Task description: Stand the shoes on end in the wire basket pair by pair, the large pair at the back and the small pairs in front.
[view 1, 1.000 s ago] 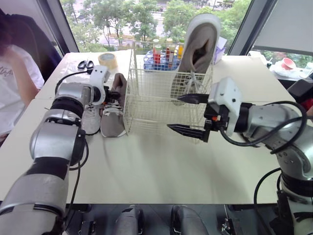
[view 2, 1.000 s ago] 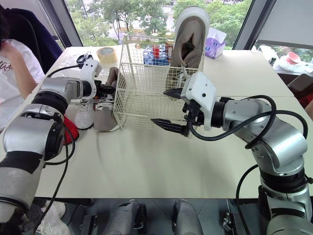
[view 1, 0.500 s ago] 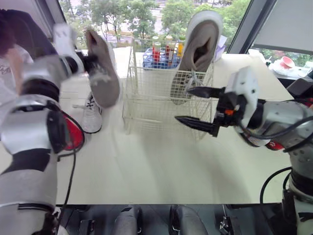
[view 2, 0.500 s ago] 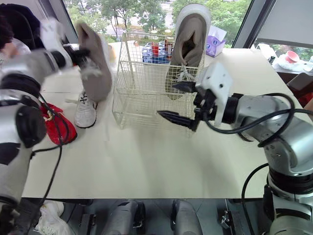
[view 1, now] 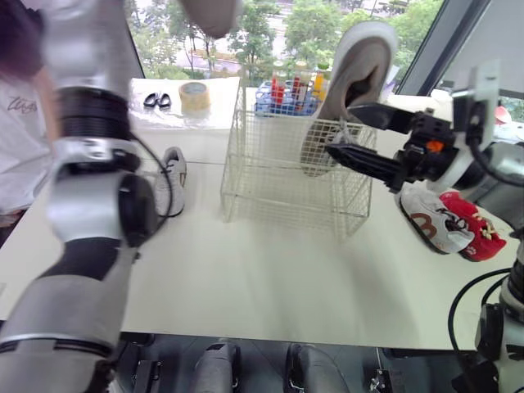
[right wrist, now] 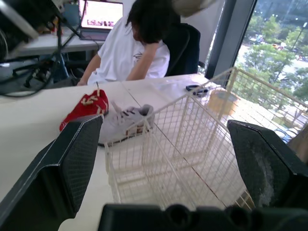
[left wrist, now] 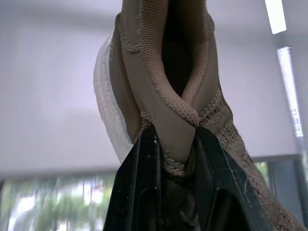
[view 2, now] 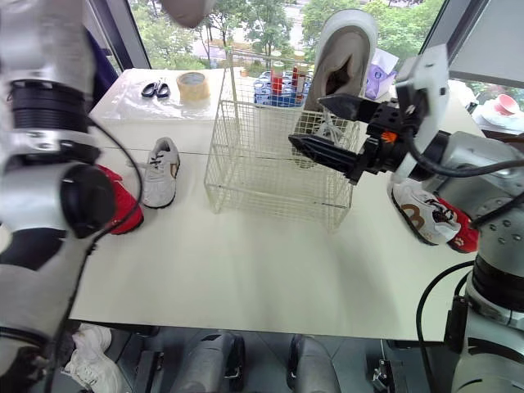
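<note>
Overhead, left gripper [left wrist: 175, 137] clamped on tan shoe [left wrist: 166, 72]; right gripper [view 2: 305, 120] apart at wire basket [view 2: 262, 168] edge.

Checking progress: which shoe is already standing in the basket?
The large taupe sneaker, upright at the wire basket's back right; all others are outside it.

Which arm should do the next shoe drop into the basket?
Left. The left gripper is shut on the large taupe shoe, raised high; the right gripper is open and empty by the wire basket holding the matching shoe.
</note>
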Tool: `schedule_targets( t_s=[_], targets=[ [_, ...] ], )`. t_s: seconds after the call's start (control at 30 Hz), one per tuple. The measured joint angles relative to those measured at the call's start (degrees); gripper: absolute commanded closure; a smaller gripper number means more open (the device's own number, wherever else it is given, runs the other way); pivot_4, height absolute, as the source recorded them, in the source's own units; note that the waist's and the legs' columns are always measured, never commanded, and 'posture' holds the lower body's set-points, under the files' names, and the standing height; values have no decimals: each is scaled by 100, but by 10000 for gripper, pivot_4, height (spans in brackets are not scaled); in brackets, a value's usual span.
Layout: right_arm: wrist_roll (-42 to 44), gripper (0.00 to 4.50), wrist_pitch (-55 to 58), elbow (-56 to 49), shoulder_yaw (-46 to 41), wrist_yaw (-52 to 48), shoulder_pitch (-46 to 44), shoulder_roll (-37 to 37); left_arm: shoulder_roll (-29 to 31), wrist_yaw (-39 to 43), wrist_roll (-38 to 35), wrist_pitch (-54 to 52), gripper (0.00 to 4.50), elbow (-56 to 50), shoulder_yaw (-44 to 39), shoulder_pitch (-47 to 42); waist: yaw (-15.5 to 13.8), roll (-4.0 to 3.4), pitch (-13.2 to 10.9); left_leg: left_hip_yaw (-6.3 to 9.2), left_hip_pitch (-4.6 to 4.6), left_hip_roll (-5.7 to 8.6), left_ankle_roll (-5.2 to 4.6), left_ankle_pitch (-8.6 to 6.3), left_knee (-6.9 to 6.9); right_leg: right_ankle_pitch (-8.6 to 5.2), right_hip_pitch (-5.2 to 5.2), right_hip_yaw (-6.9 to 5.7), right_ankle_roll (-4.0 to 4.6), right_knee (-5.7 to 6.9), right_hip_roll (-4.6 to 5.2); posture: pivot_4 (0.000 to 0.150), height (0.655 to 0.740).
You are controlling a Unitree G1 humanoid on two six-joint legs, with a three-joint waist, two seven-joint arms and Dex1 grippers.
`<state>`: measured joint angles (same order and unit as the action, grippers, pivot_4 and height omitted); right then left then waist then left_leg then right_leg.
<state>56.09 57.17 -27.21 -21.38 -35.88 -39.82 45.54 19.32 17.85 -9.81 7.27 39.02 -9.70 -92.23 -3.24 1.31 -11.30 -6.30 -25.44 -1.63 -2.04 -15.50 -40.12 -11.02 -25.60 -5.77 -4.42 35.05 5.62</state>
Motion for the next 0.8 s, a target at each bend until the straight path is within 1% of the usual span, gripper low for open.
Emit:
schedule_targets(
  t_s=[0.07,0.17,0.23,0.4,0.57,0.7,0.8],
  targets=[
    [41,0,-4,-4,-228,169,122,125,-410,-50,167,464,41780,-115,257,32,34,-9,5,-12,16,3,-14,-8,0,6,9,22,-11,-7,4,1500,7400],
    [50,0,-8,-31,-526,394,380,297,-693,-132,296,909,41780,-122,420,354,148,-14,6,-18,41,-3,-41,-24,5,7,8,37,-13,-4,4,1500,7400],
    [79,0,-14,-92,-712,542,507,307,-802,-226,434,1129,41780,-2,486,624,204,-17,5,-15,48,-11,-38,-22,10,7,5,36,-13,9,-5,1500,7400],
    [325,0,-31,-356,-1140,893,893,330,-831,-717,987,1887,41780,912,679,1077,259,-18,5,-8,50,-17,-31,-18,10,8,5,33,-10,16,-9,1500,7400],
    [505,0,-105,-414,-1211,1085,1025,336,-769,-1197,1421,2610,41780,1687,765,1207,237,-17,5,-9,45,-12,-40,-23,8,8,6,33,-10,9,-2,1500,7400],
    [541,0,-258,-411,-1172,1134,1051,339,-751,-1317,1649,2983,41780,2085,894,1281,228,-17,5,-10,41,-8,-45,-26,3,8,7,33,-11,6,1,1500,7400],
    [541,0,-329,-395,-1124,1149,1050,342,-783,-1310,1697,3075,41780,2266,944,1383,244,-17,5,-10,41,-9,-45,-27,3,8,6,33,-11,7,1,1500,7400]
  ],
)
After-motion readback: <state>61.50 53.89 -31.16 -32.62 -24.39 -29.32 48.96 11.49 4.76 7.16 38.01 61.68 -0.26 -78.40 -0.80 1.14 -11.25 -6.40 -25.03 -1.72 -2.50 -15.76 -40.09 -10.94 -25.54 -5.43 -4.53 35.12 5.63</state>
